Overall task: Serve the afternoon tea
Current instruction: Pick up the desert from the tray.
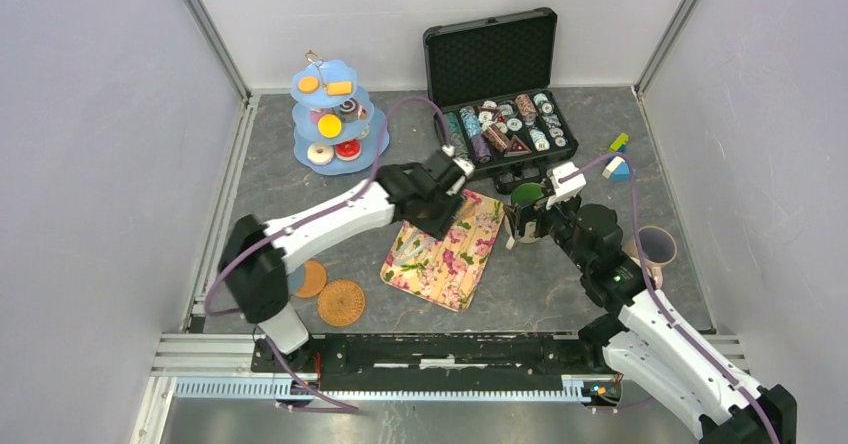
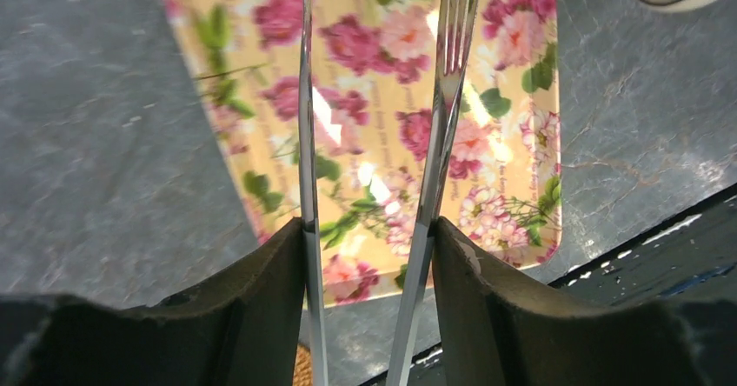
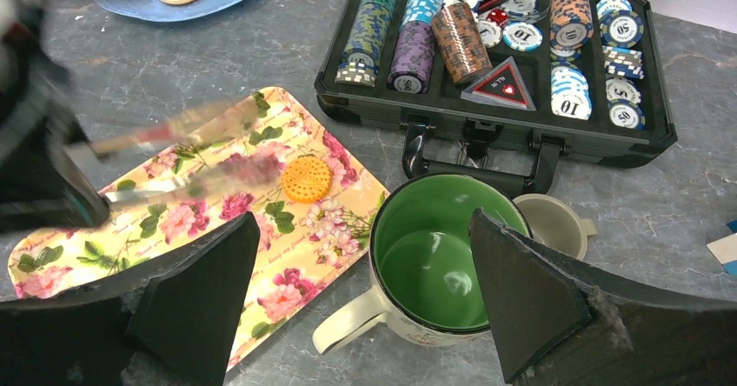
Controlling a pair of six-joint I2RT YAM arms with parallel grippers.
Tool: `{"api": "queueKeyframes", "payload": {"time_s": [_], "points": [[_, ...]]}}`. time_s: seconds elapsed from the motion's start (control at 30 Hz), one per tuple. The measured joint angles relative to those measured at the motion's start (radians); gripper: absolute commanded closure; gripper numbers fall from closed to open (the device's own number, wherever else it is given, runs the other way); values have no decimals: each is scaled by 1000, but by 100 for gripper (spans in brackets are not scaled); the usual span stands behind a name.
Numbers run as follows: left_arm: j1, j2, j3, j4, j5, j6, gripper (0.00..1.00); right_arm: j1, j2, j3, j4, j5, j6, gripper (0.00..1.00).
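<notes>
Marbled tabletop point(image 3: 217, 47) bears a glossy floral tray point(image 3: 174, 229), perhaps tin, with dimpled biscuit point(image 3: 306, 178).

The left arm point(image 1: 325, 216) reaches from its base at the near left, its white forearm slanting forward and to the right above the surface point(image 1: 560, 289). Its black wrist point(image 1: 415, 189) bends downward at the end. The left jaws point down and are closed partway on a pair of metal tongs point(image 2: 448, 99). One dark pad point(image 2: 261, 308) presses each blade from outside, so the blades stand a little apart between them. The right arm point(image 1: 660, 339) rises from the near right and stretches forward and to the left, with its black wrist point(image 1: 585, 229) held low. The right jaws stand spread wide, pads point(image 3: 521, 299) well apart.
</notes>
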Motion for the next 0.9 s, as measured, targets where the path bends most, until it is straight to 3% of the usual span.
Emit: {"api": "queueKeyframes", "payload": {"time_s": [0.13, 0.33, 0.9], "points": [[-69, 142, 26, 11, 0, 0, 42, 0, -12, 0, -6, 2, 0, 2], [-74, 259, 97, 13, -7, 1, 41, 0, -14, 0, -8, 4, 0, 2], [-25, 333, 153, 22, -8, 0, 41, 0, -14, -10, -8, 11, 0, 2]]}}
